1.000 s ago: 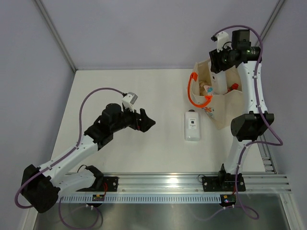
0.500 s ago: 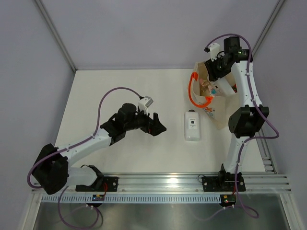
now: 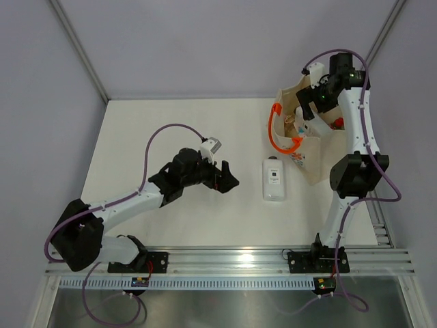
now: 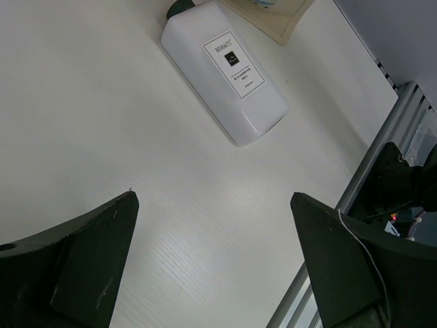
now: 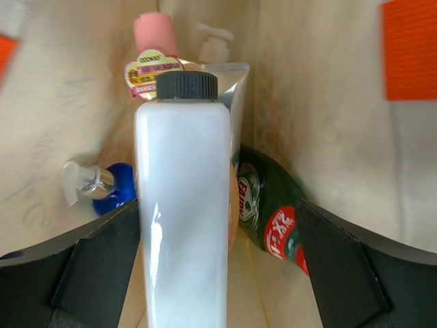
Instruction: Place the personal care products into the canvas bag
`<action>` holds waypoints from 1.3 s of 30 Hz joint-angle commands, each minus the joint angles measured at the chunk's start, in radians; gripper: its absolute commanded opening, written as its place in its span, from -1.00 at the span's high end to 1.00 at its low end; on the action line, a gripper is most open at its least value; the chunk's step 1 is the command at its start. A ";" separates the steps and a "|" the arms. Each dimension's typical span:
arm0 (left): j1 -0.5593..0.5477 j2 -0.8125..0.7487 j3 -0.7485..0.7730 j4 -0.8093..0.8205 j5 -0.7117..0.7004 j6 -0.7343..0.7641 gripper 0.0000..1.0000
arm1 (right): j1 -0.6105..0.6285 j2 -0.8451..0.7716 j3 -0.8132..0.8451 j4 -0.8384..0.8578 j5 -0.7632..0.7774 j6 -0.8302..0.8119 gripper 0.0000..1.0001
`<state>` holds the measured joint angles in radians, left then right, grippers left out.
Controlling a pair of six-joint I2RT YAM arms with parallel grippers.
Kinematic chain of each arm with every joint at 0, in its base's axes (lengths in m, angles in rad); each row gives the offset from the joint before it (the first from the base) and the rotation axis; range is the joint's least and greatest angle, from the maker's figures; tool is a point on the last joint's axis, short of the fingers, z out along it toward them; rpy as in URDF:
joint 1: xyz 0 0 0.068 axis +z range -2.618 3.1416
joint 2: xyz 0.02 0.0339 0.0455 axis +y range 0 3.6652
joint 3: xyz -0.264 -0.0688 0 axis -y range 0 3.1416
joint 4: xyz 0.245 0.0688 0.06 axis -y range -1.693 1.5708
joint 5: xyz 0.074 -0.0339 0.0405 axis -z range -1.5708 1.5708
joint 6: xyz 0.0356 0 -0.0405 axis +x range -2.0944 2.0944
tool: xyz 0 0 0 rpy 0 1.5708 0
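Note:
A flat white rectangular bottle lies on the table, label up. My left gripper hovers just left of it, open and empty. The canvas bag with orange handles stands at the back right. My right gripper reaches down into it. Its jaws are open around a white black-capped bottle, with a gap on the right side. A green red-labelled bottle, a blue-capped pump, a silver tube and a pink-capped tube lie in the bag.
The metal rail runs along the table's near edge, close to my left gripper's right finger. A corner of the bag shows just beyond the white bottle on the table. Grey walls close the back and sides.
My right gripper dipped into the bag and opened, letting go of the white black-capped bottle. My left arm swung right toward the flat white bottle.

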<state>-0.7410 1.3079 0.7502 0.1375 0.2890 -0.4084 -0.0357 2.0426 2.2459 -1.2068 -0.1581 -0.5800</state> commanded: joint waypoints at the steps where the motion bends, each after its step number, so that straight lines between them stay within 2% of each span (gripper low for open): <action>1: -0.004 0.011 0.008 0.085 -0.054 0.004 -0.98 | -0.003 -0.119 0.043 -0.013 -0.049 -0.009 -0.99; 7: -0.026 0.031 0.060 0.034 -0.100 -0.055 -0.98 | -0.030 -0.179 0.047 0.065 -0.129 0.065 -0.99; 12: -0.081 0.059 0.092 -0.009 -0.142 -0.070 -0.98 | -0.069 -0.209 0.054 0.088 -0.259 0.121 -0.99; 17: -0.158 0.116 0.179 -0.075 -0.224 -0.066 -0.98 | -0.076 -0.358 -0.133 0.179 -0.484 0.167 -0.99; 21: -0.175 0.215 0.225 -0.090 -0.244 -0.118 -0.98 | -0.076 -0.433 -0.275 0.249 -0.575 0.220 -0.99; 25: -0.178 0.281 0.267 -0.102 -0.258 -0.156 -0.98 | -0.076 -0.463 -0.396 0.291 -0.592 0.213 -0.99; 28: -0.178 0.307 0.285 -0.105 -0.266 -0.159 -0.98 | -0.076 -0.472 -0.420 0.294 -0.604 0.203 -0.99; 31: -0.178 0.304 0.288 -0.125 -0.284 -0.149 -0.98 | -0.053 -0.431 -0.384 0.150 -0.638 0.045 -0.97; 32: -0.178 0.286 0.288 -0.137 -0.313 -0.142 -0.98 | 0.001 -0.406 -0.375 0.016 -0.620 -0.119 -0.96; 34: -0.179 0.258 0.275 -0.163 -0.346 -0.116 -0.98 | 0.086 -0.412 -0.437 -0.034 -0.542 -0.216 -0.96; 36: -0.178 0.191 0.256 -0.206 -0.364 -0.093 -0.98 | 0.223 -0.478 -0.532 0.062 -0.346 -0.270 -0.99; 37: -0.178 0.162 0.224 -0.222 -0.390 -0.089 -0.98 | 0.270 -0.502 -0.633 0.108 -0.219 -0.279 -0.99; 39: -0.178 0.056 0.178 -0.259 -0.415 -0.086 -0.98 | 0.389 -0.538 -0.701 0.222 -0.118 -0.288 -0.99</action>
<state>-0.9173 1.5223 0.9619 -0.0917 -0.0353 -0.5259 0.2012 1.5810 1.6352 -1.0592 -0.5251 -0.7399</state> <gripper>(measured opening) 0.985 0.990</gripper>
